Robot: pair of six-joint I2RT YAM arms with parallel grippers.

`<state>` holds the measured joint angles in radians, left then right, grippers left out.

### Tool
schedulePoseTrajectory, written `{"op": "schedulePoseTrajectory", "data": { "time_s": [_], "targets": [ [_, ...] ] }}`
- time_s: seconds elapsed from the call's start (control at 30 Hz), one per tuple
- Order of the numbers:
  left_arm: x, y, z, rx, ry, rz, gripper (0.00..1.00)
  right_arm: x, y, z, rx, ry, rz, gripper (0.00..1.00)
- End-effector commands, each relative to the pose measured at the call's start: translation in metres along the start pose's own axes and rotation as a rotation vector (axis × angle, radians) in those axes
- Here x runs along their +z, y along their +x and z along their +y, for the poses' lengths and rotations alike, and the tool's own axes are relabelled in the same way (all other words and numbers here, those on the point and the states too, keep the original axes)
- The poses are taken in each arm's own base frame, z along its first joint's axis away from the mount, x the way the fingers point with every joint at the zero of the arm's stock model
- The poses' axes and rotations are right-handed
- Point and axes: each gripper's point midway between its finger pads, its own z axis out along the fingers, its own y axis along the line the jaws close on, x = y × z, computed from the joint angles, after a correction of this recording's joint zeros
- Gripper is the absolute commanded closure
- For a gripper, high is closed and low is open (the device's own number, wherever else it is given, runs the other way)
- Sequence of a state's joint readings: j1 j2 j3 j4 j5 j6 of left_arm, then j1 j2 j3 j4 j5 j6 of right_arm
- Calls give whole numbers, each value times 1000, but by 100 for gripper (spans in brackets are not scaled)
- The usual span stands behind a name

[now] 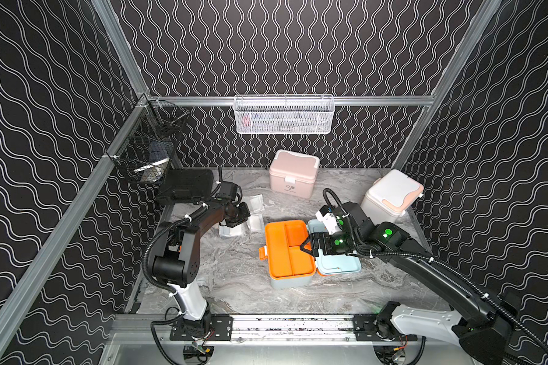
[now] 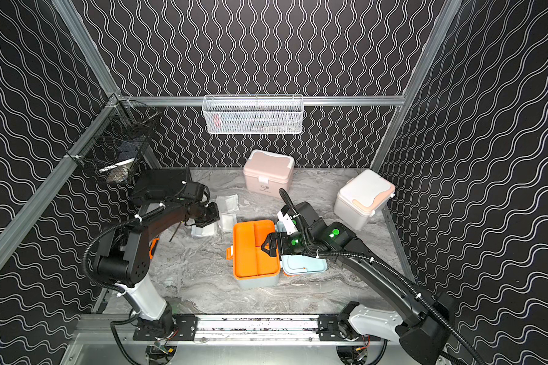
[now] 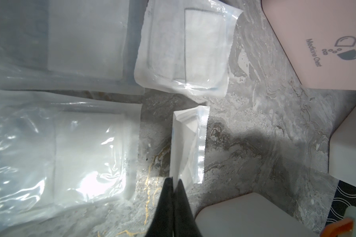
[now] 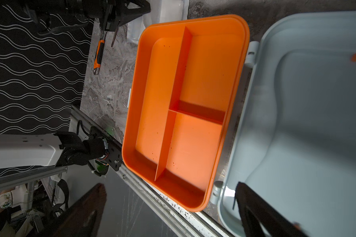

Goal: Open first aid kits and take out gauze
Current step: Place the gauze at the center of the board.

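**Working through the first of three kits**

Starting nearest, at the pale blue-grey kit (image 1: pixel 290 282), standing open on the counter (image 1: pixel 234 284) with its lid (image 1: pixel 342 267) swung flat toward the right-arm side. Looking down into its orange tray (image 4: pixel 193 82) from the right wrist view and finding all three compartments bare. Not being able to tell whether anything is lying beneath that tray. Hovering the right hand (image 1: pixel 306 246) over the hinge edge of this kit, fingers spread wide apart and gripping nothing.

Moving just past the kit's far corner on the left-arm side: pinching one gauze packet (image 3: pixel 188 143) by its edge in the left hand (image 3: pixel 173 181), fingers pressed together on the wrapper, and holding it edge-up over the counter. Counting three more packets (image 3: pixel 185 51) lying flat around it, just beside the kit.

Going farther back from the kit: passing the black hard case (image 1: pixel 185 186) off toward the left-arm wall. Then reaching the pink kit (image 1: pixel 293 172) straight behind and the white kit with peach trim (image 1: pixel 389 196) behind on the right-arm side, both with lids down.

Judging the job as roughly a third done: one kit opened and gauze out of it. Leaving the held packet to set down, plus opening and searching the pink and white kits.
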<state>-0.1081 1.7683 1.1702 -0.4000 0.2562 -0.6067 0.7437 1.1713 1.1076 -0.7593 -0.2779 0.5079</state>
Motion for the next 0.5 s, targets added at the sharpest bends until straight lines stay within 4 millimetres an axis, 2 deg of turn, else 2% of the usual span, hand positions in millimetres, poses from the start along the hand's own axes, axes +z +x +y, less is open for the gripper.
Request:
{"op": "schedulePoseTrajectory", "data": {
  "time_s": [0.0, 0.17, 0.33, 0.47],
  "targets": [
    [5, -9, 4, 2, -6, -23, 100, -1, 3, 0, 3, -2, 9, 0],
    [15, -8, 4, -3, 0, 3, 100, -1, 2, 0, 6, 1, 9, 0],
    [17, -7, 6, 10, -9, 17, 100, 0, 2, 0, 12, 0, 12, 0],
    [13, -8, 5, 27, -18, 21, 83, 1, 2, 1, 17, -2, 15, 0]
  ]
}}
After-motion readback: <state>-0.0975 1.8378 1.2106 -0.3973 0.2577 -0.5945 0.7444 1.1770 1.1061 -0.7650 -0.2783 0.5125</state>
